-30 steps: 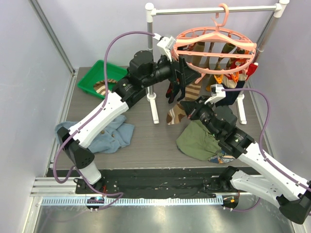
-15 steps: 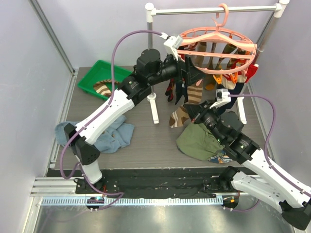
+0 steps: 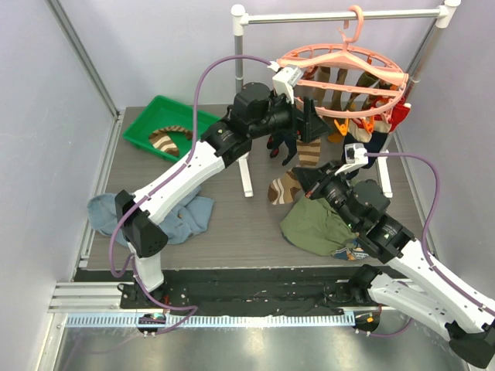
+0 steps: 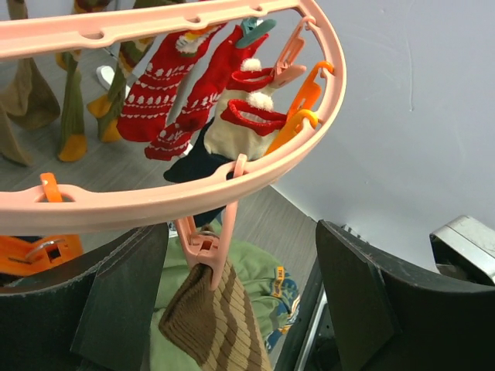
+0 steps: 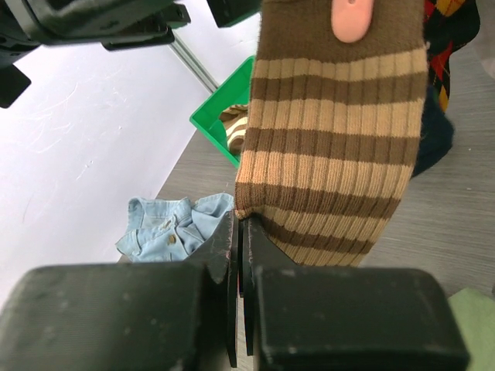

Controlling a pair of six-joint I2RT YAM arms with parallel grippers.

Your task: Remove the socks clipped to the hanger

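From the grey-and-white metal rail stand (image 3: 309,16) hangs the round salmon-pink plastic clip hanger (image 4: 139,207). Its pegs hold red-and-white patterned socks (image 4: 166,89), olive ones and a brown-and-tan striped ribbed sock (image 5: 332,154). The left gripper (image 4: 240,232) stands spread wide either side of the pink peg (image 4: 207,247) clamping that striped sock, while the right gripper (image 5: 240,224) has its jaws pressed together at the sock's lower corner.

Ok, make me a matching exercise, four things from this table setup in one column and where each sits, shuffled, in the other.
1 brown-and-tan striped knit sock
2 crumpled blue denim garment
3 olive-green cloth garment
4 green plastic bin

A back left of the table
B near right
C near left
D clipped in a pink plastic peg

Pairs: 1-D, 2-C, 3-B, 4-A
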